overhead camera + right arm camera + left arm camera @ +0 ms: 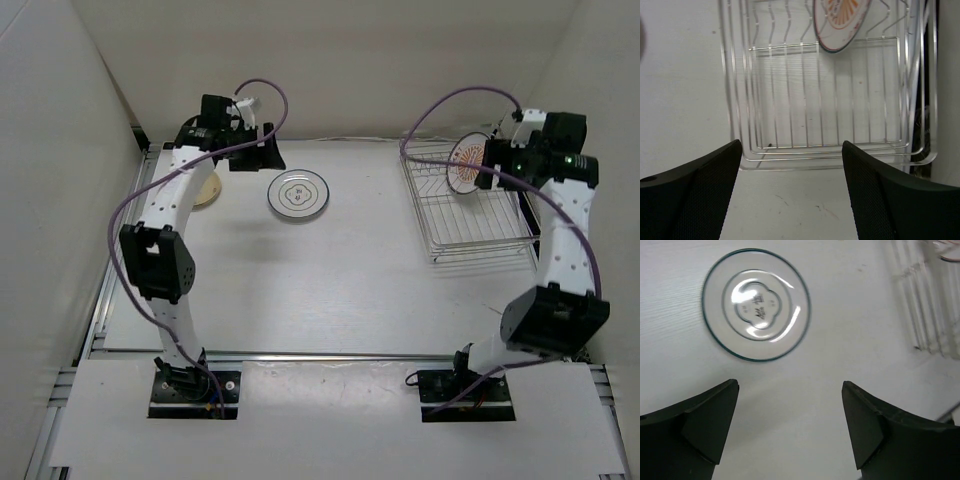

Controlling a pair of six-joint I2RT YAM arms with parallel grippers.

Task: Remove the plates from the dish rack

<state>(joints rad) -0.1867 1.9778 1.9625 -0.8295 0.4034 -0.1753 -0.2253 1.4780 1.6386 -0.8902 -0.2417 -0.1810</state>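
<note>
A white plate with a dark rim lies flat on the table, seen from above in the left wrist view as the rimmed plate. My left gripper hovers just behind and left of it, open and empty. A tan plate lies partly hidden under the left arm. The wire dish rack stands at the right. A white plate with an orange centre stands upright in its far slots. My right gripper is beside that plate, open and empty, with the orange plate ahead.
White walls close in the table on the left, back and right. The rack's edge shows at the right of the left wrist view. A dark gap runs along the rack's right side. Purple cables loop above both arms.
</note>
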